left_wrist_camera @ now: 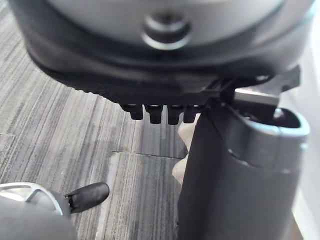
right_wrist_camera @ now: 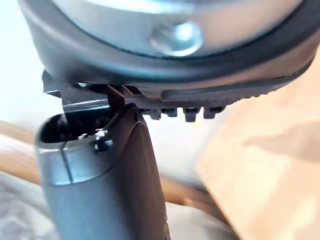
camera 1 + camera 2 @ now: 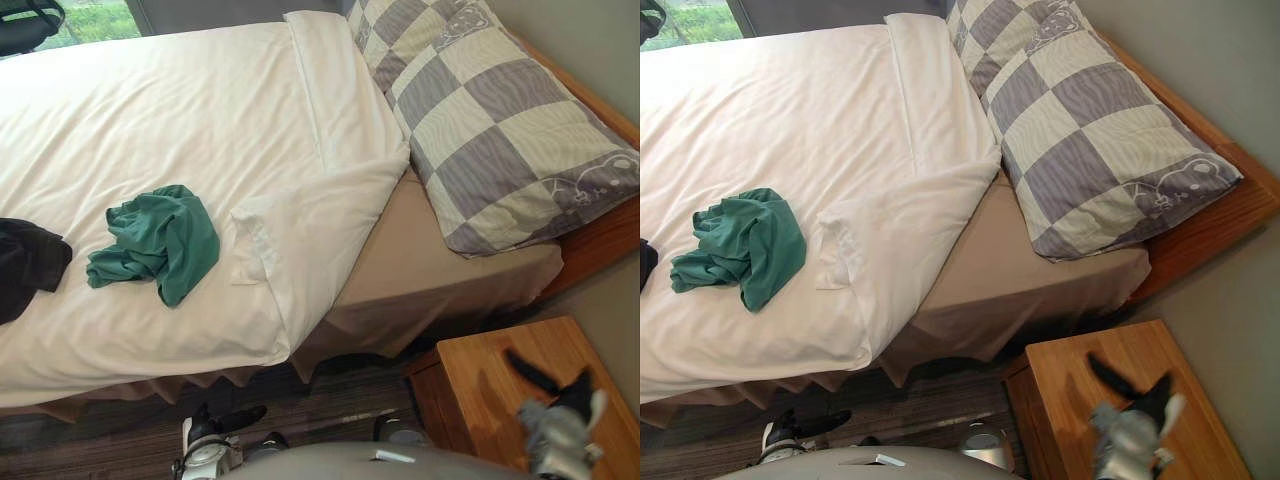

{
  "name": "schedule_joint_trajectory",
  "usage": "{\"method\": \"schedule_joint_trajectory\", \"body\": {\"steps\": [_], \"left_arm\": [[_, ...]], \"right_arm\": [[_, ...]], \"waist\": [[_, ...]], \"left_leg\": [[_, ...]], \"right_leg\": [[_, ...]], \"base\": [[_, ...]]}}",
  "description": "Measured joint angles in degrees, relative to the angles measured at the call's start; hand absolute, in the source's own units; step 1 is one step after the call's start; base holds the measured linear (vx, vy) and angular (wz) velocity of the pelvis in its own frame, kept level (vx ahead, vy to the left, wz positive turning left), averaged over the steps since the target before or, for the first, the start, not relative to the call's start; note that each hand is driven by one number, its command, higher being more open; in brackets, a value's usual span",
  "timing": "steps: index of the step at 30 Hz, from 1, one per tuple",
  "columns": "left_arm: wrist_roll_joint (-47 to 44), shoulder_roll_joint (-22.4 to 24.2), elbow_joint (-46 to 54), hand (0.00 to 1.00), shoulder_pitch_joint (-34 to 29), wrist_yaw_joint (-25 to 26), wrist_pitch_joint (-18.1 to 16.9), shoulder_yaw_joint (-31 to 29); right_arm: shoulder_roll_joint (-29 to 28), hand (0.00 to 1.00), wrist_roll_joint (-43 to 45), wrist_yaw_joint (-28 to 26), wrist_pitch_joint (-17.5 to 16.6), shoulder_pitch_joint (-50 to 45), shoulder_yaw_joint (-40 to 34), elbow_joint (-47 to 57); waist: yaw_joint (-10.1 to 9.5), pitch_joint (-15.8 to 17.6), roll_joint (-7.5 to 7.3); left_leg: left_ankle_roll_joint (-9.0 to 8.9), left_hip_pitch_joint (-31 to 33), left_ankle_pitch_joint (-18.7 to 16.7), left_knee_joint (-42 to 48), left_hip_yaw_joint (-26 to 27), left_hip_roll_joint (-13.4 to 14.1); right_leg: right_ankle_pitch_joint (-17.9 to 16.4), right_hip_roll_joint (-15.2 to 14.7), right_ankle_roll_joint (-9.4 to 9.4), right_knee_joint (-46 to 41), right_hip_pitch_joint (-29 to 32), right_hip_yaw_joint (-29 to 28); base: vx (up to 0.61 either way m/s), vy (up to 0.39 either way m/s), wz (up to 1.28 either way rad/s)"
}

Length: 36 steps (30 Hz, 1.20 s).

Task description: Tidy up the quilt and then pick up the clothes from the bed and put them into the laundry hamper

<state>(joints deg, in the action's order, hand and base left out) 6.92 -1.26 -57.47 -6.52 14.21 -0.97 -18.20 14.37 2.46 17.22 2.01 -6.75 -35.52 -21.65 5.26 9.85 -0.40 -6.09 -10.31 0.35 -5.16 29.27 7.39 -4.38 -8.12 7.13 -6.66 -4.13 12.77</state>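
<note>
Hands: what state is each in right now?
Left hand: open, holding nothing.
Right hand: open, holding nothing, above the wooden nightstand.

green garment point(image 3: 740, 245) on quilt point(image 3: 790, 120) | right hand point(image 3: 1128, 430) over nightstand point(image 3: 1200, 400)

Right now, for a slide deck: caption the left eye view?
Green garment and dark garment lie on a white quilt with one corner turned back beside a checked pillow.

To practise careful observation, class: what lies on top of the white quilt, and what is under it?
On the quilt lie a crumpled green garment and, at the left, a black garment. A tan sheet shows past its folded corner; the rest beneath is covered.
</note>
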Motion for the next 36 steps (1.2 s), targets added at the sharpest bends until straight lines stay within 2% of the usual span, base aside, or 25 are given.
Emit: {"method": "schedule_joint_trajectory", "body": {"steps": [4,8,14,19,23,25,28,33,36], "left_arm": [[0.3,-2.4,0.1,1.00,-0.7,-0.4,-0.1,5.4],[0.3,-3.3,0.7,1.00,-0.7,-0.6,0.0,8.5],[0.6,-4.3,1.3,1.00,-0.7,-0.5,0.0,12.6],[0.7,-4.9,1.8,1.00,-0.7,-0.5,0.0,14.5],[0.7,-5.2,2.1,1.00,0.0,-0.4,-0.3,15.6],[0.5,-5.3,3.1,1.00,0.1,0.0,-0.4,15.6],[0.4,-5.5,3.3,1.00,0.3,0.5,-0.6,15.6],[0.1,-6.3,2.8,1.00,0.1,1.2,-0.3,16.9],[0.0,-6.2,4.2,1.00,-0.1,1.9,-1.8,17.3]], "right_arm": [[4.5,1.00,-2.0,1.0,-1.4,4.7,0.1,2.6],[6.5,1.00,-3.3,1.2,-1.5,8.2,3.8,6.5],[10.7,1.00,-8.6,0.4,-1.6,14.5,17.3,12.1],[12.5,1.00,-11.3,-1.1,-3.7,22.0,29.8,13.6],[12.5,1.00,-13.3,-2.7,-3.8,27.2,35.9,13.6],[12.5,1.00,-13.3,-3.3,-4.0,31.0,39.4,13.6],[12.4,1.00,-13.3,-3.3,-4.0,33.7,41.3,13.6],[12.2,1.00,-13.4,-3.4,-4.0,38.3,45.0,13.5],[10.9,1.00,-13.4,-3.8,-4.0,41.5,47.3,12.2]], "waist": [[1.45,-1.2,-0.85],[1.57,-1.2,-1.00],[1.28,-1.3,-0.92],[1.03,-1.2,-1.00],[-0.66,-0.9,-0.84],[-1.50,0.5,-0.72],[-2.35,1.1,-0.52],[-3.84,4.4,0.08],[-4.94,6.0,0.38]], "left_leg": [[0.14,0.9,0.4,0.0,-1.9,-0.2],[0.26,1.6,0.9,0.0,-3.3,-0.6],[0.61,2.2,1.3,0.0,-4.9,-0.9],[1.17,3.8,2.2,0.0,-6.2,-1.0],[1.63,5.8,3.1,0.0,-7.1,-0.9],[2.07,6.3,3.5,0.0,-7.7,-1.0],[2.37,8.0,4.2,0.0,-8.8,-1.0],[2.90,10.8,5.7,0.0,-10.5,-0.9],[3.05,12.7,6.5,0.0,-11.1,-0.8]], "right_leg": [[0.0,-0.2,0.00,0.1,0.0,1.1],[0.1,-0.6,0.11,0.1,0.1,1.9],[0.5,-0.8,0.24,0.1,0.0,2.8],[1.5,-0.8,0.17,1.0,0.4,3.9],[3.2,-0.4,-0.24,2.8,1.1,4.4],[3.6,-0.4,-0.30,3.0,1.3,4.6],[3.9,-0.4,-0.37,2.9,2.5,5.2],[4.4,-0.4,-0.67,2.5,4.3,6.6],[4.5,-0.4,-0.75,1.6,6.4,7.0]], "base": [[0.01,-0.016,0.19],[0.01,0.002,0.16],[-0.02,0.009,0.10],[-0.04,0.010,0.11],[-0.05,0.021,0.10],[-0.06,0.032,0.12],[-0.06,0.029,0.17],[-0.05,0.019,0.17],[-0.04,0.021,0.09]]}}
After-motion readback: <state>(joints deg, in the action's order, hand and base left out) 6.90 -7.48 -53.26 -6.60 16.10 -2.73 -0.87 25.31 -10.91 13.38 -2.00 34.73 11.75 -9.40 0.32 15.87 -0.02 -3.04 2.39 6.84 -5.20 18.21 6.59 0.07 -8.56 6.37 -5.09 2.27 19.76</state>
